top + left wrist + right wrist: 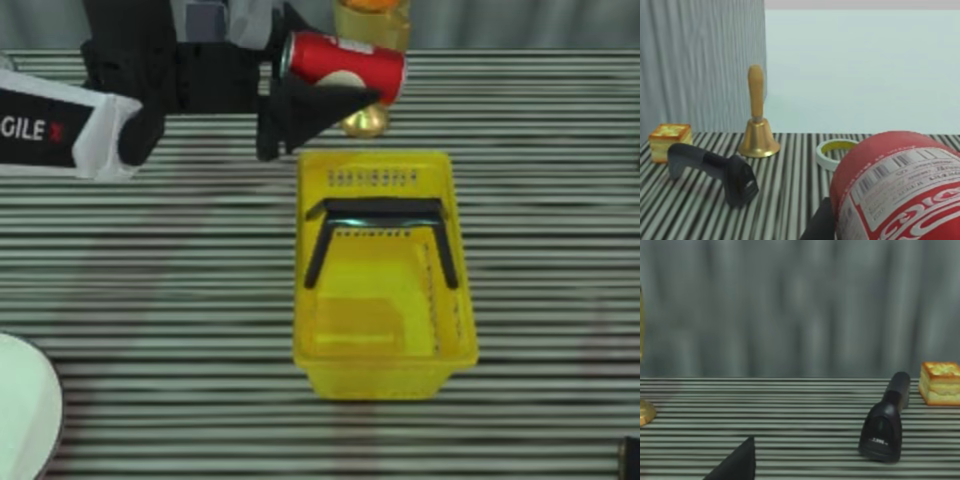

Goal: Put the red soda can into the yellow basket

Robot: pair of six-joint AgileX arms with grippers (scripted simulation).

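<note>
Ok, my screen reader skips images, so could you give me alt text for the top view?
The left tool holds the red soda can on its side above the table, just beyond the far end of the empty yellow basket. A gold goblet stands behind the can.

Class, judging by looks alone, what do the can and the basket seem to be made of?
Can: probably painted metal, given its glossy red body and printed barcode label. Basket: likely moulded plastic, uniform bright yellow with perforated walls and a black handle.
</note>
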